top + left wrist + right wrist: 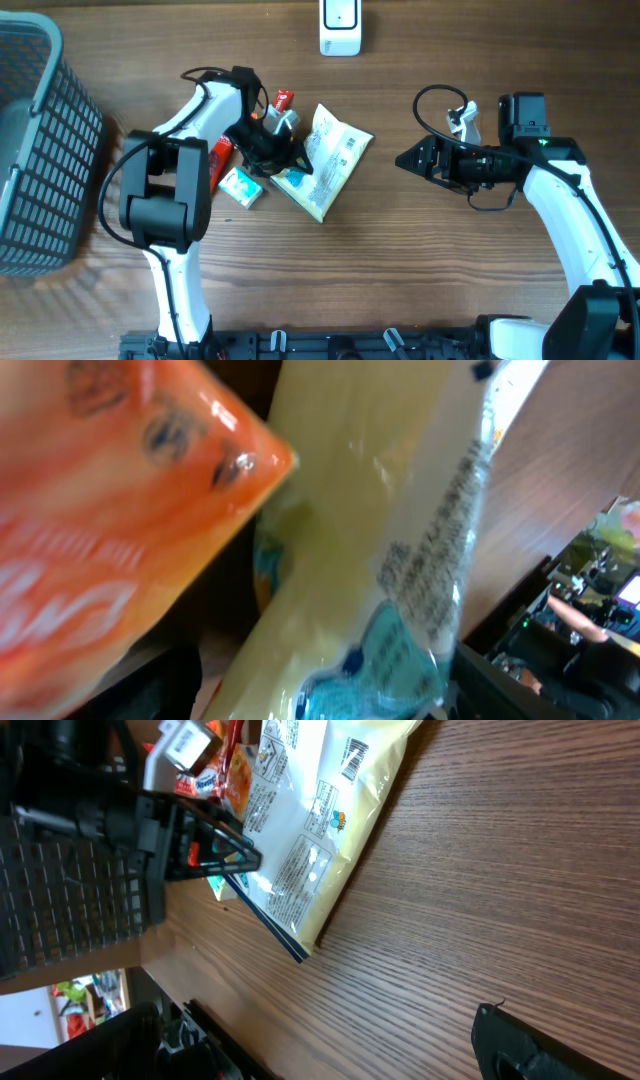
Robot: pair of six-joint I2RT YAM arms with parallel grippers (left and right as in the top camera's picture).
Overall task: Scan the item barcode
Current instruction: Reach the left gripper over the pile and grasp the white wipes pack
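Grey mesh basket (40, 150): far left edge of the counter (420, 270), well apart from the goods.

Orange-red packet (222, 155): glossy, lying partly under the left arm; it fills the left of the left wrist view, too blurred to read.

Small teal-and-white box (240, 188): just beside the packet, on its near side.

Left fingers (272, 150): down over the cluster of goods, at the left edge of the bag; they are open, not clenched on anything; whether they are closing cannot be told.

Pale yellow bag (330, 160): the item for scanning; a flat pillow pack of shiny film, lying slantwise on the counter at centre, just right of the box and packet; cream-yellow ground, white panels of small black print, a blue patch toward its lower end and a dark blue seam edge; printed back face up; barcode (352, 758) black on white near its far corner, uncovered.

White scanner (340, 25): at the far edge of the counter, beyond the bag and apart from it.

Right fingers (410, 160): spread wide, grasping nothing, pointing left toward the bag from well to its right, above bare wood.
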